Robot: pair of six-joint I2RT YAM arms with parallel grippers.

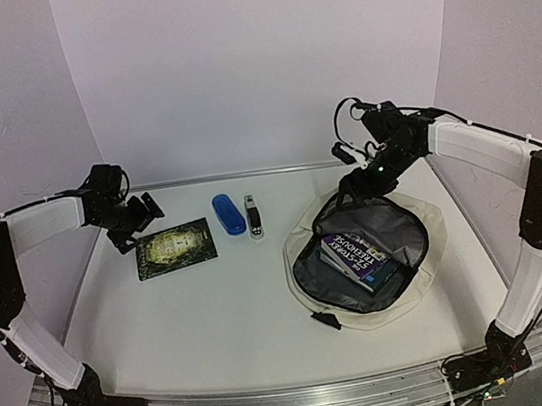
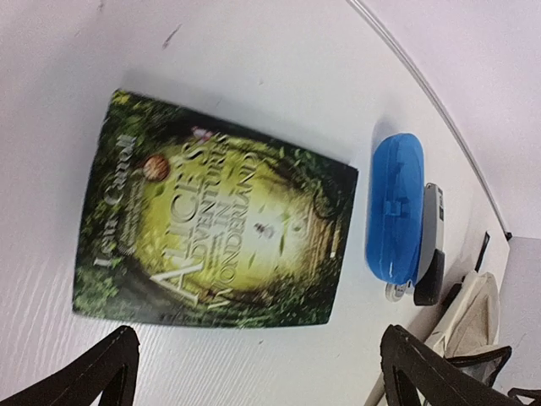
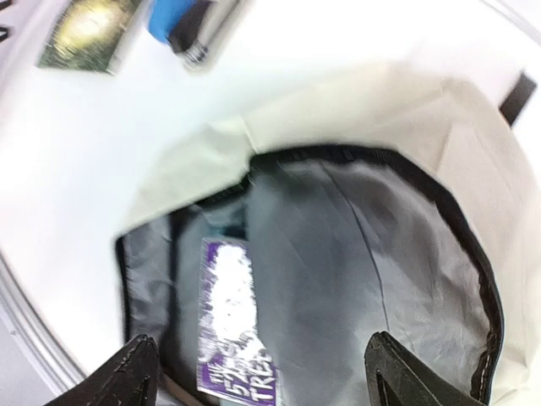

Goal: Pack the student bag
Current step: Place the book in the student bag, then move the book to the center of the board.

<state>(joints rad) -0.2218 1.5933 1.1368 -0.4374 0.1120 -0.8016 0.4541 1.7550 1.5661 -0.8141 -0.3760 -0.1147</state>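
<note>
The student bag (image 1: 434, 228) lies flat on the right half of the table with its mouth spread upward, so items can drop straight in. A purple book (image 1: 359, 256) rests on the grey lining. The right gripper (image 3: 259, 348) hangs over the mouth, jaws wide and empty. The left gripper (image 2: 258, 364), fully spread and holding nothing, hovers above the Alice in Wonderland book (image 2: 211, 220). That book lies flat with bare table along its outer edges. A blue case (image 2: 396, 211) lies near its bag-side edge.

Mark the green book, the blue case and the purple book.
green book (image 2: 215, 216), left wrist view, middle of cover.
blue case (image 2: 396, 207), left wrist view, middle of lid.
purple book (image 1: 357, 253), top view, front cover.
</note>
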